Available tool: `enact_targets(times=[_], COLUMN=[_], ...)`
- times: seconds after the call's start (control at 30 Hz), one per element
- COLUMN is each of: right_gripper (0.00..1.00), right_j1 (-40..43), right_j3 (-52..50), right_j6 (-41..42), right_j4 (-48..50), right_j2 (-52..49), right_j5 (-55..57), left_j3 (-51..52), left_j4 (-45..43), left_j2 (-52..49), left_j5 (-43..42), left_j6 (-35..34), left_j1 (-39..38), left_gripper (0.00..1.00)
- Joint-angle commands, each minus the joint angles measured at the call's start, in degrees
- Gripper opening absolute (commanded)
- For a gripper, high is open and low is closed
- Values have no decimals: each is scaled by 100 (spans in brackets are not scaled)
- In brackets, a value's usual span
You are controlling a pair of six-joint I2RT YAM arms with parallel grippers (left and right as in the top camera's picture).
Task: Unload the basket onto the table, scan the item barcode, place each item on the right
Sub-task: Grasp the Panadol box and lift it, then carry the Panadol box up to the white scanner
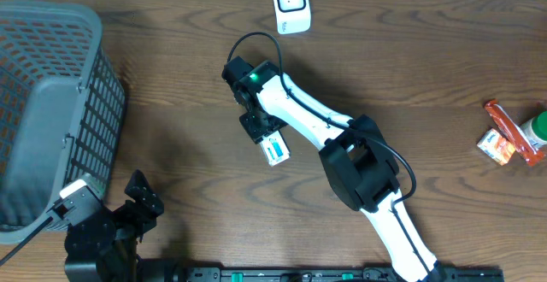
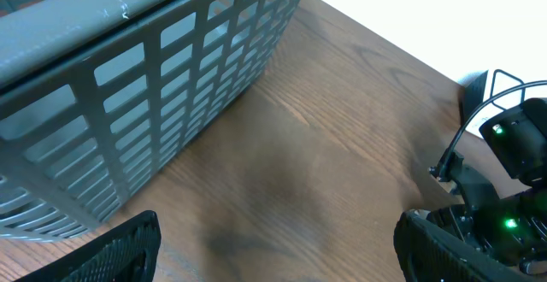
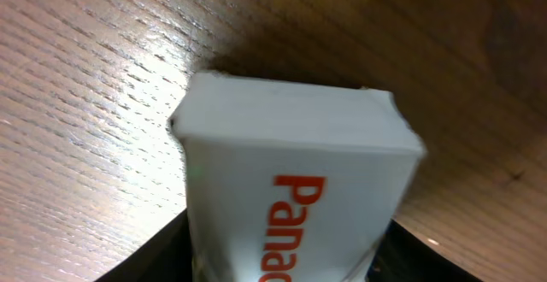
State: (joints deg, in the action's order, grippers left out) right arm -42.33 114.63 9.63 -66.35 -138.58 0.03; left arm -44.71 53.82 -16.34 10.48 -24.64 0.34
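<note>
My right gripper (image 1: 272,145) sits low over the middle of the table (image 1: 171,77), reaching forward so that its 2 fingers (image 3: 158,252) straddle the white box (image 3: 291,145), the item I judge I am meant to scan. From my wrist camera the box fills the gap between the fingers, red lettering running down its face, and the dark pads meet both of its long sides, so I read the jaws as about half closed and gripping the box across its narrow width. That is a sensible hold, because it leaves the broad printed faces uncovered for reading. I cannot tell from these views whether the box rests on the wood or is just clear of it, nor which face carries the barcode. The scanner (image 1: 291,3) stands at the far edge of the table, well apart from the box and almost straight ahead of it, so my next move calls for a lift, a carry forward and probably a turn of the wrist to show the code to its window. My left gripper (image 2: 278,252) hangs wide open and empty near the grey basket (image 1: 102,120), out of the way. 2 orange packets (image 1: 504,132) and a green-capped bottle (image 1: 537,128) lie off to the right
</note>
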Motion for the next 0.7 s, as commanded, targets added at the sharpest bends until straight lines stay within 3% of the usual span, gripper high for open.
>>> enact_targets(times=[0.0, 0.27, 0.43, 0.67], right_gripper=[45, 29, 34, 33], right_j1=[-70, 138, 361, 997], right_j3=[-98, 846, 1453, 1598], right_j6=[63, -42, -662, -1674], right_j4=[-33, -953, -1648, -2173], right_j2=[-282, -227, -227, -227], right_j5=[-881, -1961, -2887, -4483], left_j3=[-28, -28, -28, -28], left_j4=[17, 15, 17, 17], left_j2=[24, 24, 24, 24], left_j5=[33, 31, 31, 31], left_j6=[-33, -33, -33, -33], left_j1=[28, 28, 28, 28], left_gripper=[88, 88, 88, 88])
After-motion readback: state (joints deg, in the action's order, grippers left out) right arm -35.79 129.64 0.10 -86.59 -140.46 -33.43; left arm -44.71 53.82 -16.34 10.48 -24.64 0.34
